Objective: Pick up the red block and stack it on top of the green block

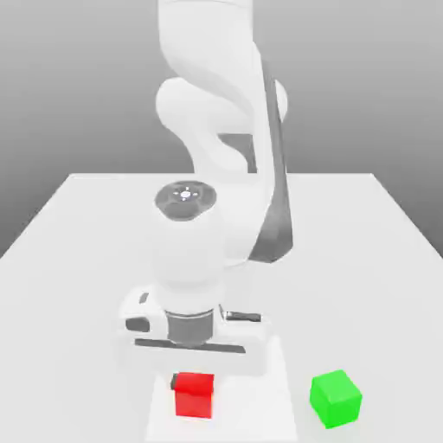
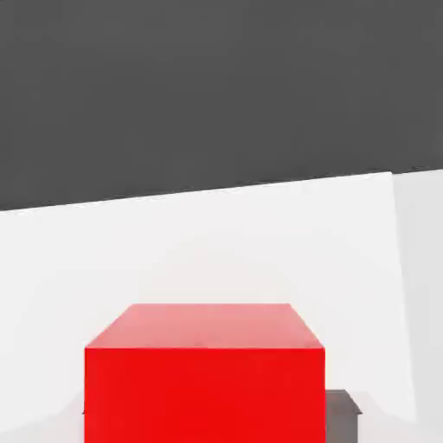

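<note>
The jaws are right at the red block (image 1: 195, 396), but I cannot tell if they are open or closed, or if they have a grip on it. The red block is just under the robot's big white hand (image 1: 195, 342). In the hand view, the red block is big and bright, with one side a paler pink-red. A small dark gray part (image 2: 342, 417) is right beside it.

Under and around the red block, there is a very pale patch (image 1: 268, 415) on the white bench (image 1: 363, 285). I cannot tell if the block touches it. The green block (image 1: 335, 399) sits on the bench near the red one, toward the exterior view's right. It is turned a bit, and the two blocks are apart. The white arm (image 1: 195, 251), with some dark gray parts, bends up and back from the hand. The wall (image 1: 52, 78) behind is gray.
</note>
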